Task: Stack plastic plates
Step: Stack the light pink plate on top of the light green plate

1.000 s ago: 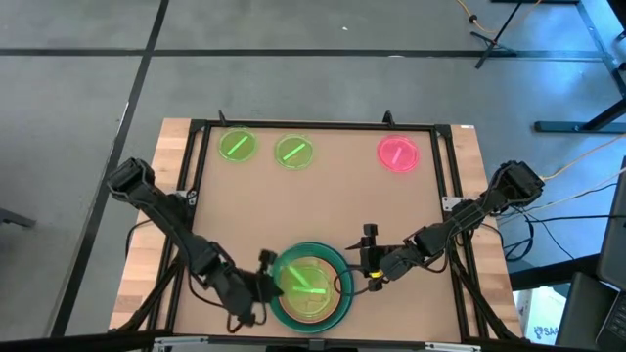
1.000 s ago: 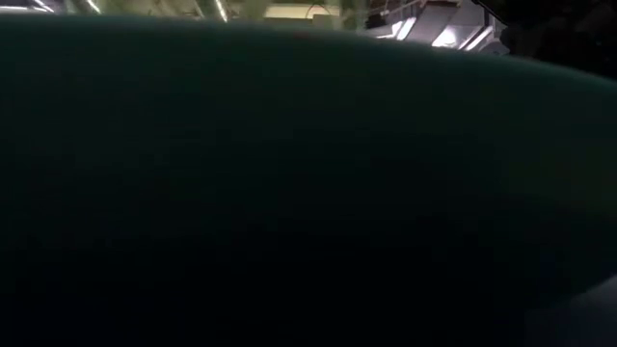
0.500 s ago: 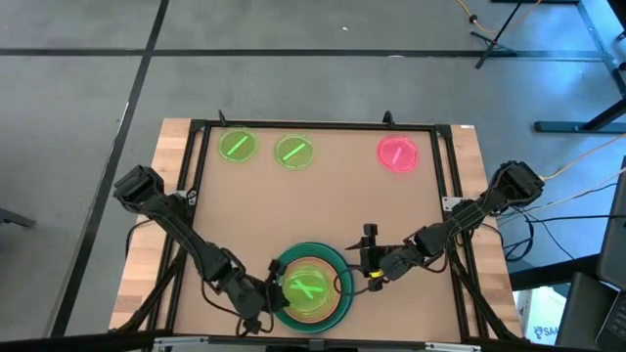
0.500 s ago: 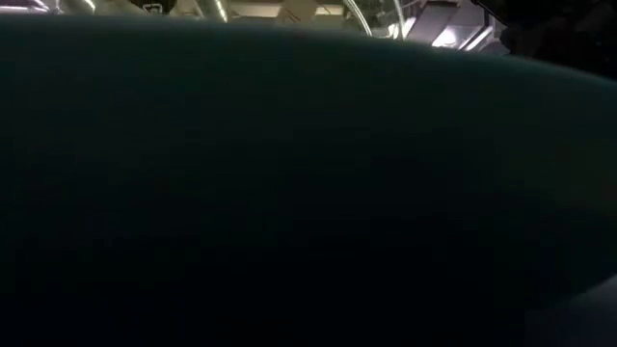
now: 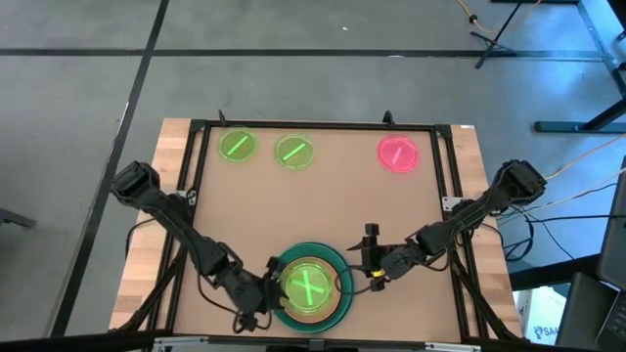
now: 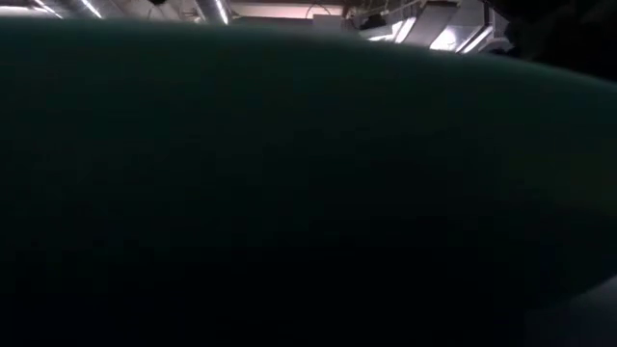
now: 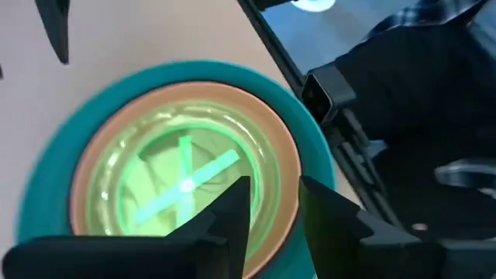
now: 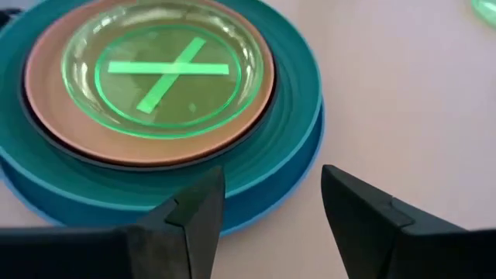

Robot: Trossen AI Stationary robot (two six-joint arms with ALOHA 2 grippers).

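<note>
Near the table's near edge stands a stack of plastic plates (image 5: 309, 288): a blue plate (image 8: 302, 167) lowest, then teal (image 7: 54, 170), black and salmon-pink (image 8: 54, 101), with neon-green plates (image 8: 167, 74) on top, their stripes crossing. My left gripper (image 7: 275, 205) is open at the stack's left side (image 5: 273, 286), its fingers over the rim. Just right of the stack, my right gripper (image 8: 271, 201) hangs open with nothing in it (image 5: 368, 258). The low view shows only the stack's dark side (image 6: 289, 193).
Along the far edge lie two more neon-green plates (image 5: 238, 147) (image 5: 295, 151) and a small pink plate (image 5: 398, 154). A black frame (image 5: 313, 125) runs round the brown table top. Bare board lies between the far plates and the stack.
My left gripper has moved a little with the top neon-green plate. That plate has slid from the stack's left part onto its middle and now lies flat, its stripe crossing the stripe of the plate under it.
</note>
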